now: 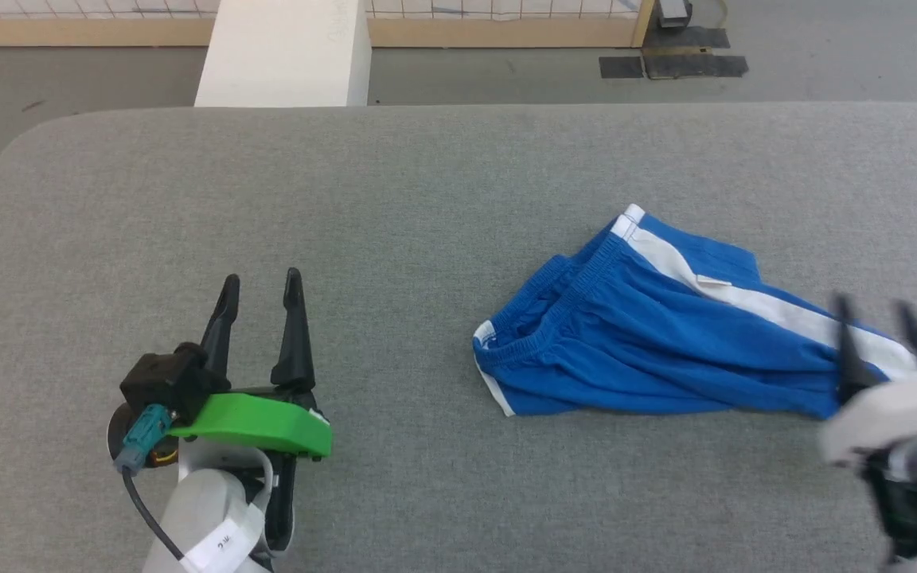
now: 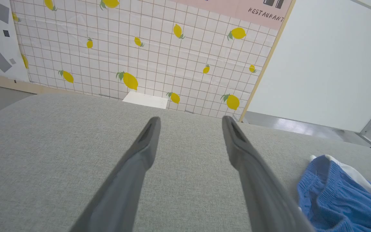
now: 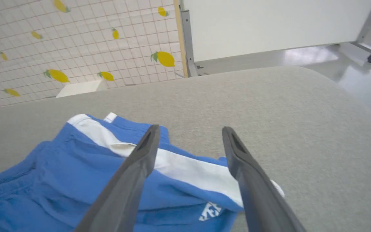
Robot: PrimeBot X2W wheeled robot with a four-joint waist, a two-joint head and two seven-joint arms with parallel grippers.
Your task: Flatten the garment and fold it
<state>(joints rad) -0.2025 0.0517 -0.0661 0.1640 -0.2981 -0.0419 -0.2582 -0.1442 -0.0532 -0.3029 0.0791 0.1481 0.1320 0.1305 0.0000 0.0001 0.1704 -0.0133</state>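
The bright blue shorts (image 1: pixel 649 334) lie crumpled on the grey padded table (image 1: pixel 395 207), right of centre, with a white side stripe (image 1: pixel 753 298) running toward the right. The gathered waistband (image 1: pixel 538 314) faces left. My right gripper (image 1: pixel 876 306) is open and blurred, hovering over the leg-hem end of the shorts (image 3: pixel 76 180); its fingers straddle the white stripe (image 3: pixel 188 170) and a bit of white print (image 3: pixel 210 211) shows below. My left gripper (image 1: pixel 259 286) stands open over bare table, well left of the shorts (image 2: pixel 337 196), with nothing between its fingers.
The table's far edge runs along the top, with grey floor, a white block (image 1: pixel 283 52) and dark tape patches (image 1: pixel 673 64) beyond it. A lemon-patterned tiled wall (image 2: pixel 140 48) and a white panel (image 3: pixel 269 22) stand behind the table.
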